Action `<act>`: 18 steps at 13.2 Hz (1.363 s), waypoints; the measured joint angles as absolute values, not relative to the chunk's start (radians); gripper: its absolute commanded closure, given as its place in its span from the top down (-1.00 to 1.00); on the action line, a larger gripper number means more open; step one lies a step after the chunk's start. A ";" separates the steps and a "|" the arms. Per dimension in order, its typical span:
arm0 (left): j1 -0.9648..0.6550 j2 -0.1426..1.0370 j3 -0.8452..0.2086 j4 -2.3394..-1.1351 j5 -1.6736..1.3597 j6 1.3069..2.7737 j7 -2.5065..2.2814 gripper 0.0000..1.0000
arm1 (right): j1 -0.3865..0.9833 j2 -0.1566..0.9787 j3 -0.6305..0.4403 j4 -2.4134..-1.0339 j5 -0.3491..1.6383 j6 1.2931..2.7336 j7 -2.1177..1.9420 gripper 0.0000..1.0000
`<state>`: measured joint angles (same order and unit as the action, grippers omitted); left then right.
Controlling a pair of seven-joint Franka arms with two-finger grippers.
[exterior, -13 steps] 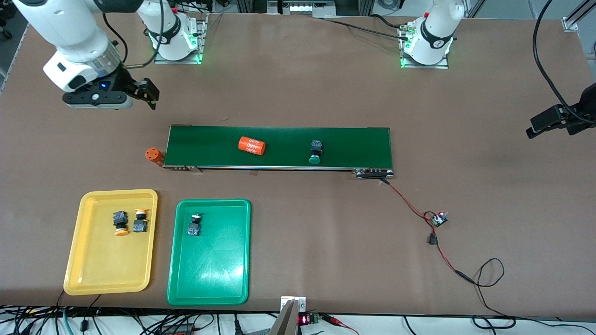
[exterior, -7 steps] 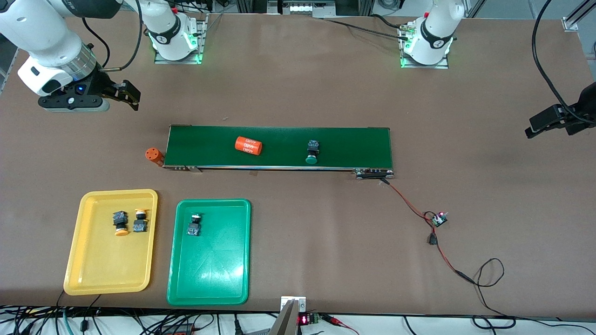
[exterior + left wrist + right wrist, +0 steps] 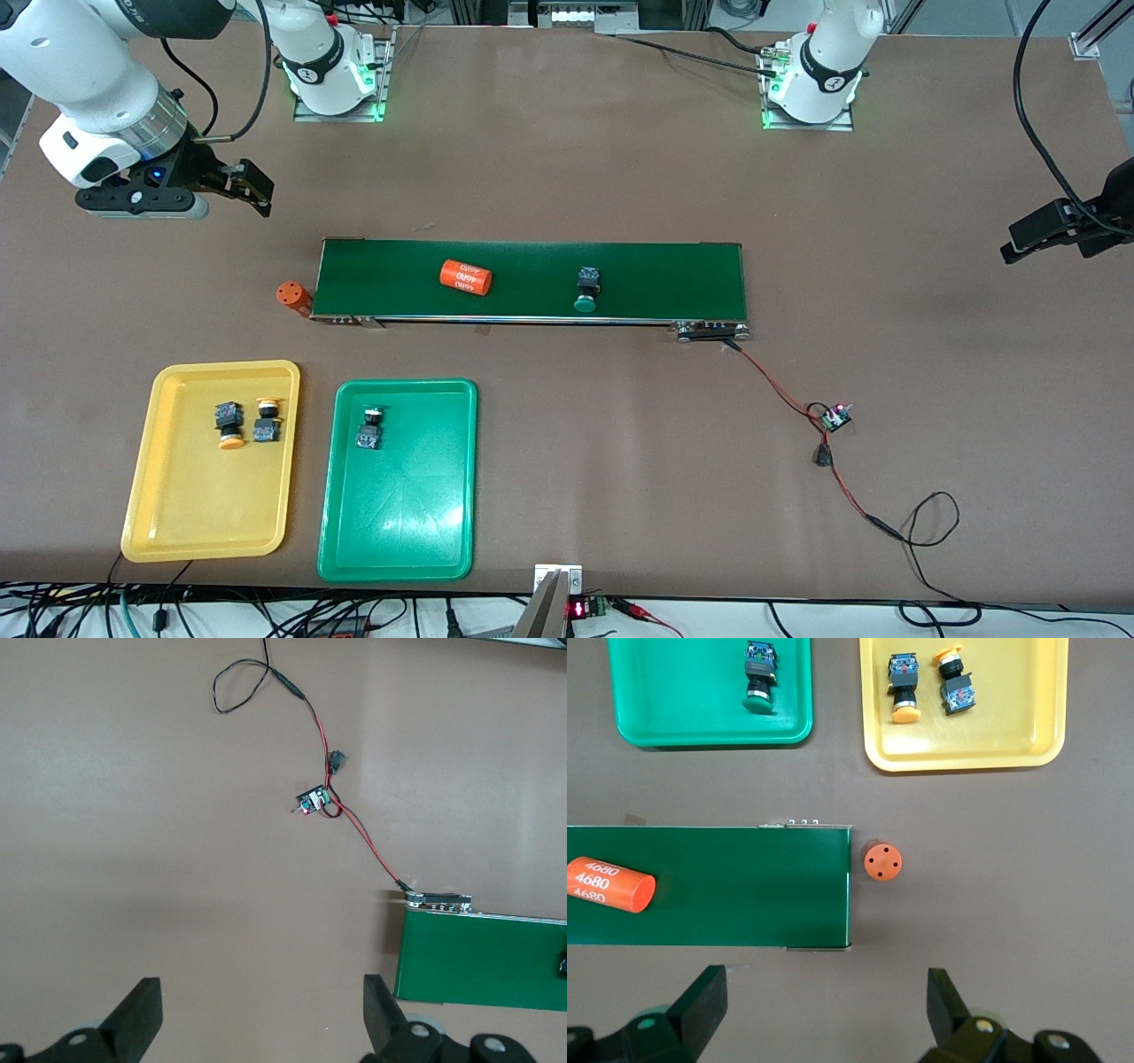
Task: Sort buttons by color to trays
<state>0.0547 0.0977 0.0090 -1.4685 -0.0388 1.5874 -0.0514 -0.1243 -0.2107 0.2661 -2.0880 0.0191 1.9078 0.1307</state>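
Belt [image 3: 656, 266] had carried the last green button [image 3: 586, 289] onward — right hand [image 3: 252, 186] and left hand [image 3: 1028, 237] both open, empty.

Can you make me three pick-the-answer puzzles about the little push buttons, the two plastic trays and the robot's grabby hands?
1. Where is the green-capped button that is not in a tray?
A. on the long dark-green conveyor belt
B. in the yellow plastic tray
C. on the bare brown table

2. How many yellow-capped buttons lie in the yellow plastic tray?
A. none
B. two
C. four

3. How is the right gripper?
A. shut on a button
B. shut on an orange cylinder
C. open, holding nothing

Answers: 1 A, it sits on the belt beside the orange cylinder printed 4680. 2 B, two lie side by side. 3 C, its fingers stand wide apart.
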 measured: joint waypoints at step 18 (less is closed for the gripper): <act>0.055 0.098 0.010 -1.469 -0.039 1.584 -0.036 1.00 | -0.124 -0.172 0.273 -2.035 0.017 1.901 0.140 1.00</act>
